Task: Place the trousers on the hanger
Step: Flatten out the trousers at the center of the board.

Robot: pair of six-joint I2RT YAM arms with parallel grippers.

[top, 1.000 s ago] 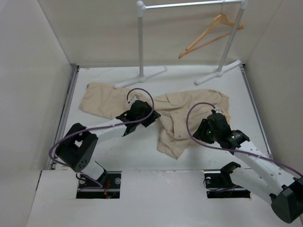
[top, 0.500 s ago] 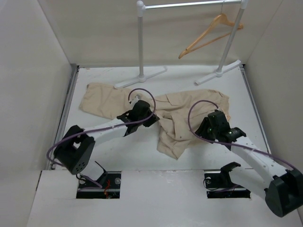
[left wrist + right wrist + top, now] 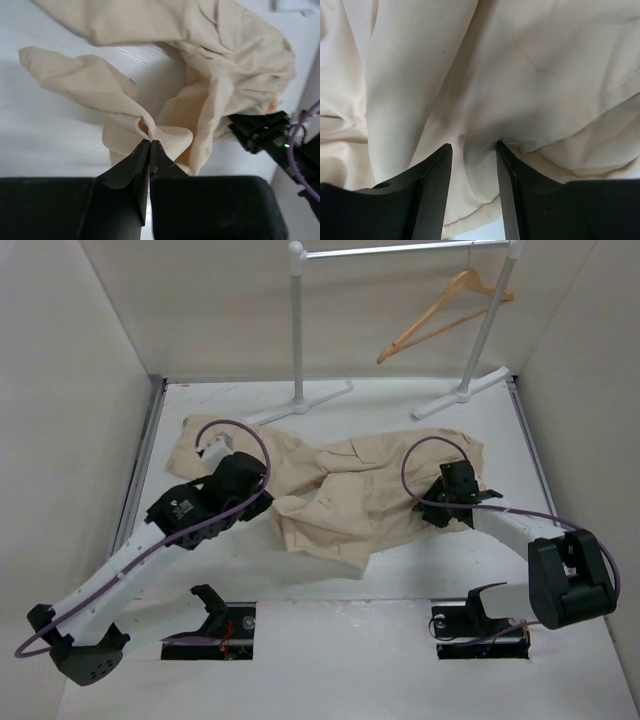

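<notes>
The trousers (image 3: 340,490) just dragged toward the left edge of the surface (image 3: 400,400).
There the left fingers (image 3: 131,170) stay clenched on a fold; the right fingers (image 3: 430,190) are spread, seemingly only pressing cloth.

Crumpled trousers (image 3: 350,495), hanger (image 3: 440,315) on rack (image 3: 298,330)

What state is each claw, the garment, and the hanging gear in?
trousers: crumpled on the table, not hung
rack: upright
hanger: hooked on the rack, tilted, bare
left claw: shut on a fold of the trousers
right claw: open, straddling the trousers
</notes>
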